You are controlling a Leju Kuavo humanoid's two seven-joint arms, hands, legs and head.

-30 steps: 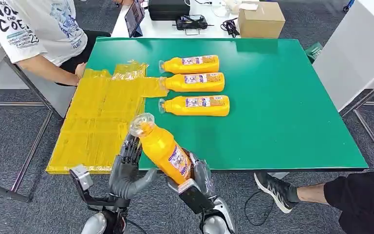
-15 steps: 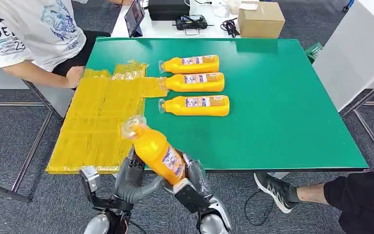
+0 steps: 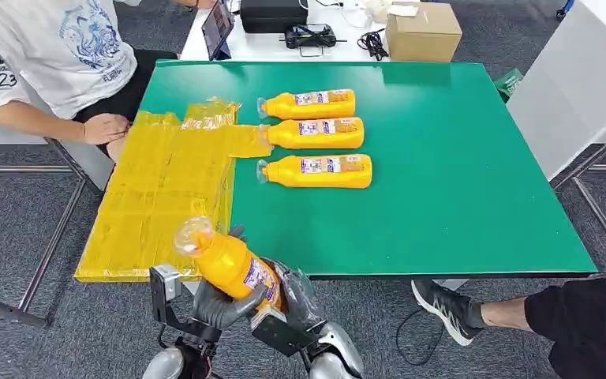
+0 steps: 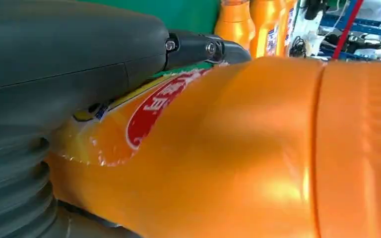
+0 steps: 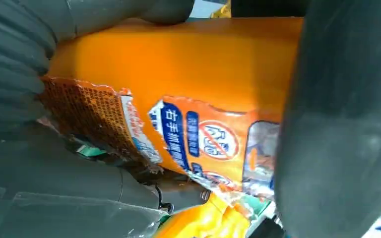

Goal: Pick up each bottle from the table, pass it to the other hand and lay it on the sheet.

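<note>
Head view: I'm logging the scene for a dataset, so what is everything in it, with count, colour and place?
bottles on table: three, orange, lying in a row on the green table
held bottle: one, orange, at the table's near edge
sheet: one, yellow, on the table's left part
cardboard box: one, brown, on the white desk beyond
dark devices: black, same desk
person: white T-shirt, far left
second person's leg: dark trousers, lower right
left hand: grips held bottle
right hand: grips held bottle

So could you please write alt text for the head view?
Both hands, left and right, grip an orange bottle at the green table's near edge. Three more bottles lie beside a yellow sheet.
</note>
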